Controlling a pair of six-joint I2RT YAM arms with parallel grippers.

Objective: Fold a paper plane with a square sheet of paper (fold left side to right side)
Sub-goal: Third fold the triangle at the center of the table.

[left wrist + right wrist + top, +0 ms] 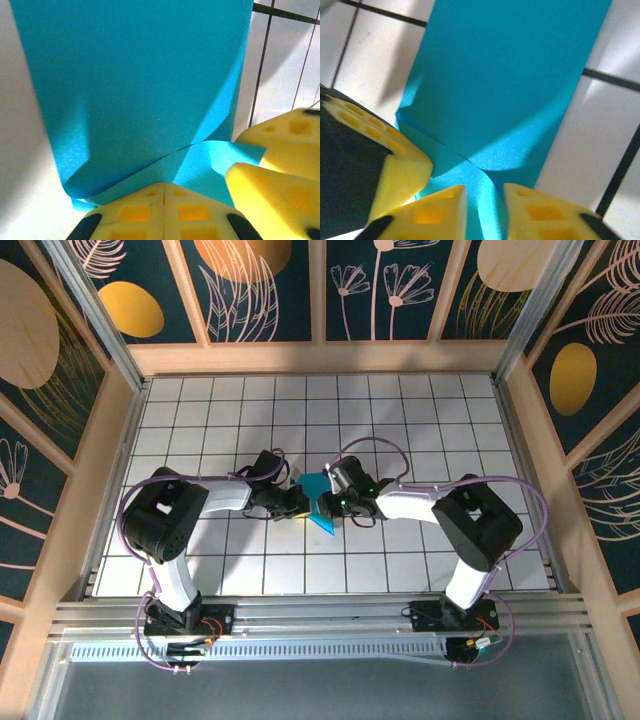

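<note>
Cyan paper [140, 75] pinched in left pincer [164, 187], right pincer [485, 192] parted over it.

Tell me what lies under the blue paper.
The white tiled table lies under the blue paper; its black grid lines stop at the sheet's edges. Whatever else is beneath is covered.

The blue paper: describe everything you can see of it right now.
The blue paper is thin, matte and bright cyan, and it is already folded: a long flat panel lies on the white tiled table, with a diagonal creased flap at the end by the grippers. It sits mid-table between the two arms. The left gripper has its jaws shut on that end, where the paper curls up slightly. The right gripper straddles the paper with its jaws apart.
</note>
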